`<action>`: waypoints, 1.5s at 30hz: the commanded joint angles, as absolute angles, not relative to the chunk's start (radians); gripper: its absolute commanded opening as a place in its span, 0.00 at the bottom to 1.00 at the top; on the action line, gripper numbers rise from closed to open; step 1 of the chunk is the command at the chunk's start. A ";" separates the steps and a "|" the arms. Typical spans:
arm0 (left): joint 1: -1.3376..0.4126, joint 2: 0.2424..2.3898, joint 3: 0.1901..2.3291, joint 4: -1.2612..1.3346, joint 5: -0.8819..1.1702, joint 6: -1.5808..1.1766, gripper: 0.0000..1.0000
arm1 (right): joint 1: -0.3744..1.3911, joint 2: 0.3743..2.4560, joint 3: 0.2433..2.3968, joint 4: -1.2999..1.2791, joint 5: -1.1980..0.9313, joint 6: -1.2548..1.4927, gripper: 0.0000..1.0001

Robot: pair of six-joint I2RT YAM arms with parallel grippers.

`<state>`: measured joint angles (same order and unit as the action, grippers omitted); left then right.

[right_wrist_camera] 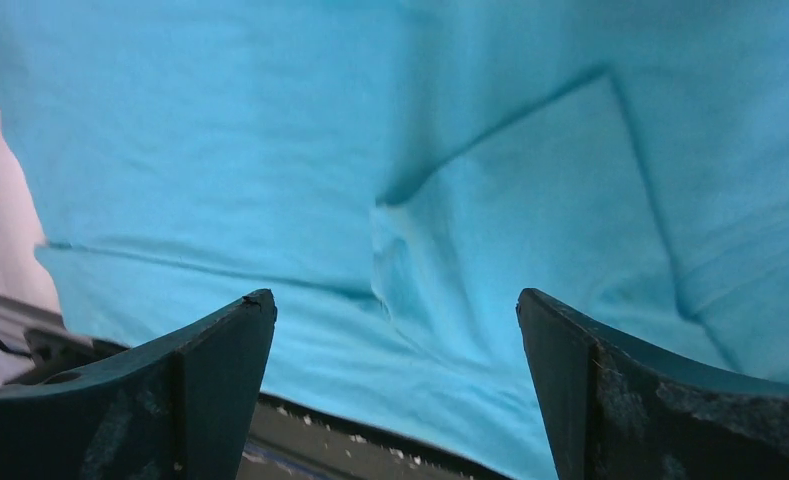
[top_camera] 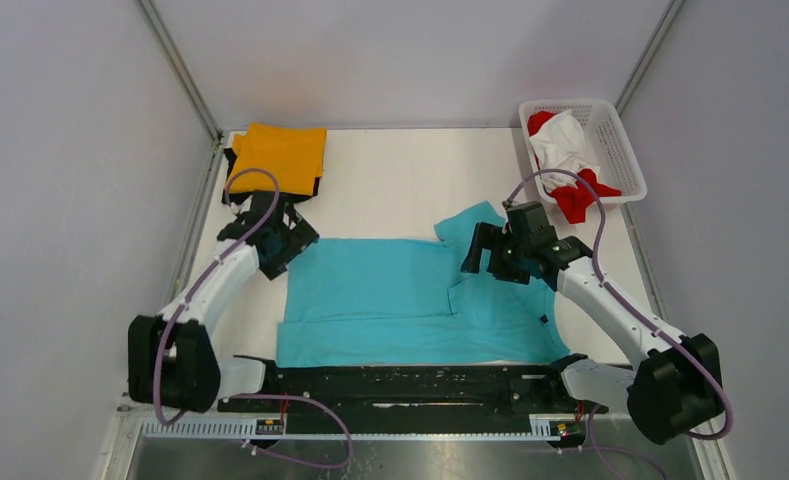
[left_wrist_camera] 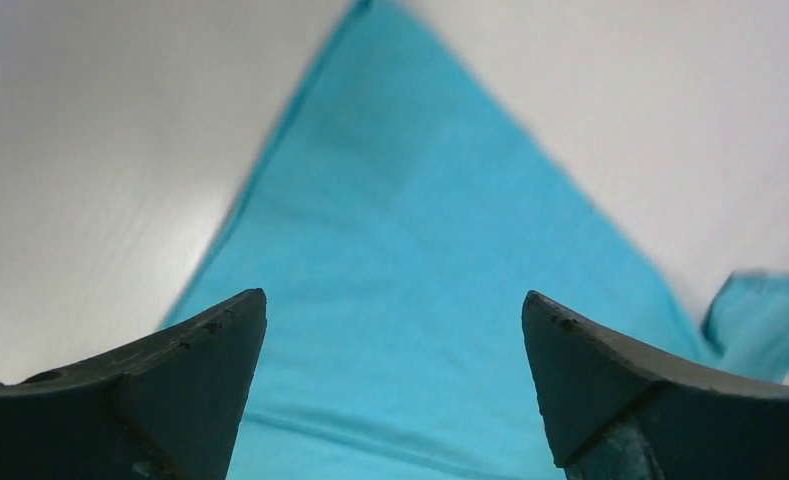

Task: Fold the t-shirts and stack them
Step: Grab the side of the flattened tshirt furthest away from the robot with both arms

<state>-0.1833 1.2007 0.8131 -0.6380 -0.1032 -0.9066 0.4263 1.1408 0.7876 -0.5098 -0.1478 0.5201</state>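
Observation:
A turquoise t-shirt [top_camera: 390, 300] lies spread flat on the white table, one sleeve folded in at the right; it fills part of the left wrist view [left_wrist_camera: 410, 260] and most of the right wrist view [right_wrist_camera: 370, 150]. My left gripper [top_camera: 288, 240] is open and empty over the shirt's far left corner. My right gripper [top_camera: 485, 252] is open and empty over the folded sleeve [right_wrist_camera: 530, 230]. A folded orange t-shirt [top_camera: 280, 155] lies on a black t-shirt [top_camera: 232, 165] at the back left. A red t-shirt [top_camera: 577, 195] and a white t-shirt [top_camera: 562, 145] sit in the basket.
The white lattice basket [top_camera: 620, 145] stands at the back right. The black base rail [top_camera: 410, 385] runs along the near edge and shows under the shirt's hem in the right wrist view [right_wrist_camera: 350, 440]. Grey walls enclose the table.

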 commanded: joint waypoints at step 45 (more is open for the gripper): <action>-0.055 1.872 1.242 -0.660 -0.122 -0.666 0.00 | 0.187 2.119 1.772 -0.608 -0.107 0.449 0.99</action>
